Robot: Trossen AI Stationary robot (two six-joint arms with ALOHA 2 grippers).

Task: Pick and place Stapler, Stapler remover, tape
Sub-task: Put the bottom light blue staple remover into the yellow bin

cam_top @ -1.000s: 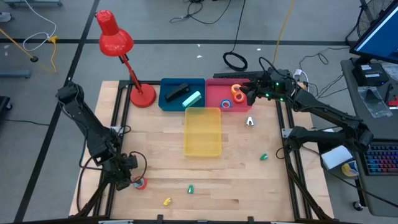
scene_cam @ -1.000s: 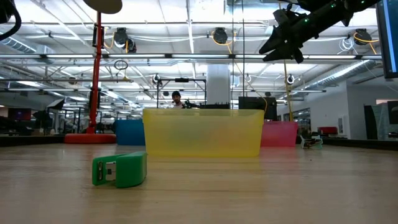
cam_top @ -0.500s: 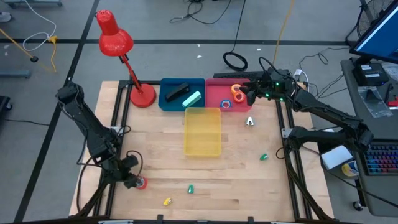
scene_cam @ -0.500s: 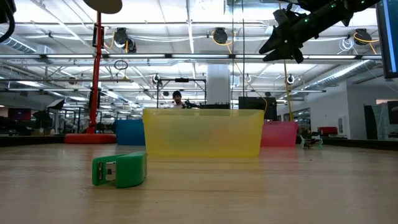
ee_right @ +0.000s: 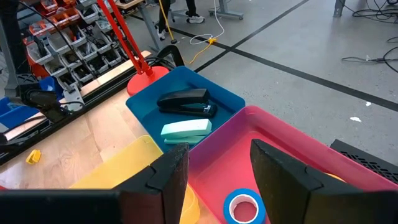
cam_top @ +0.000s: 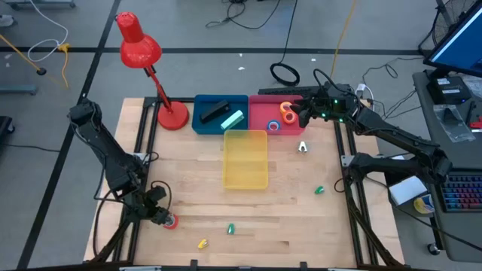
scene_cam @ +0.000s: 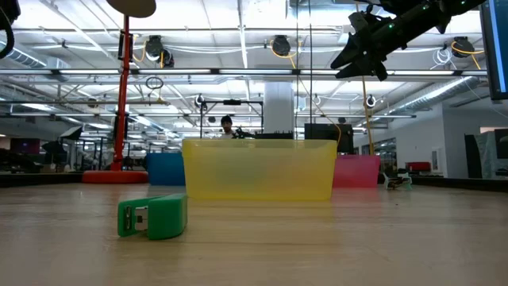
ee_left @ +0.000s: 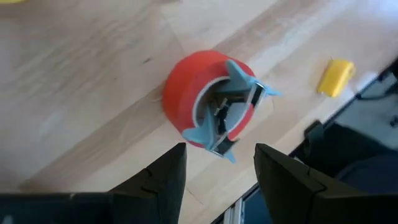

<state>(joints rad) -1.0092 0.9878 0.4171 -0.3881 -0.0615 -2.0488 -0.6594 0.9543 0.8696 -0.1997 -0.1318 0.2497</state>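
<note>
Just ahead of our left claw [ee_left: 217, 165], which has crept closer with fingers spread and empty, we see the red tape [ee_left: 198, 93] lying flat, its opening facing up.

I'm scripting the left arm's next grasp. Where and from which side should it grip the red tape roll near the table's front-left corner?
Probably from above, across the rim of the red tape roll: it lies flat on the wooden table, open centre up. The left gripper is open beside it.
</note>
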